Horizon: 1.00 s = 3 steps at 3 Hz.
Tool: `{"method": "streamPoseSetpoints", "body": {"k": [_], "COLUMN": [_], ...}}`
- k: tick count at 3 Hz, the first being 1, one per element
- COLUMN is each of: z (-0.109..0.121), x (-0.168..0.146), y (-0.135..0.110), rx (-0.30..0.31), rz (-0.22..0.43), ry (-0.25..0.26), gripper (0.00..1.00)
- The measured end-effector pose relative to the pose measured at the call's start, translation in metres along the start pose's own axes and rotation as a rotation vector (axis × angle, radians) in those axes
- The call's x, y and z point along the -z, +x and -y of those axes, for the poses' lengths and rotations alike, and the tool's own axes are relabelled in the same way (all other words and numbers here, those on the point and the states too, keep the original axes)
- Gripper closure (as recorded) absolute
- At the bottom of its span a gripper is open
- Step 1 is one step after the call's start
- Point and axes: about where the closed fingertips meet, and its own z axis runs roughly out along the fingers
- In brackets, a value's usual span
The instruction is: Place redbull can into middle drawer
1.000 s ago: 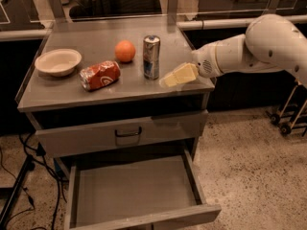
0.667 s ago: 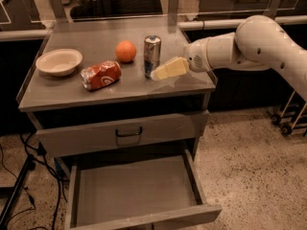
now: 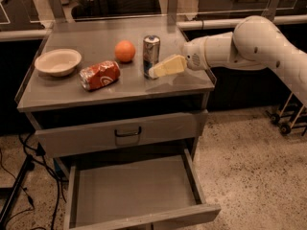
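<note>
The redbull can (image 3: 151,55) stands upright on the cabinet top, right of the orange fruit. My gripper (image 3: 162,69) reaches in from the right on a white arm and sits low over the top, its tip right beside the can's lower right side. The middle drawer (image 3: 134,191) is pulled out at the bottom of the cabinet, wide and shallow, with a bare grey floor and nothing in it.
A red-orange soda can (image 3: 100,74) lies on its side left of the redbull can. An orange (image 3: 124,51) and a white bowl (image 3: 58,61) are also on the top. A shut drawer front with a dark handle (image 3: 127,132) sits above the open drawer. Cables (image 3: 19,186) hang at the left.
My gripper has moved left across the cabinet top, from right of the redbull can to right against its side. The can and the other things have not moved.
</note>
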Motion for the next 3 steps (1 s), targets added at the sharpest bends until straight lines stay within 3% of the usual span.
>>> {"method": "streamPoseSetpoints", "body": {"k": [3], "z": [0.005], "x": [-0.062], "y": [-0.005], "rx": [-0.005], "rz": [0.056], "ry": [-0.031], "gripper": [0.00]}}
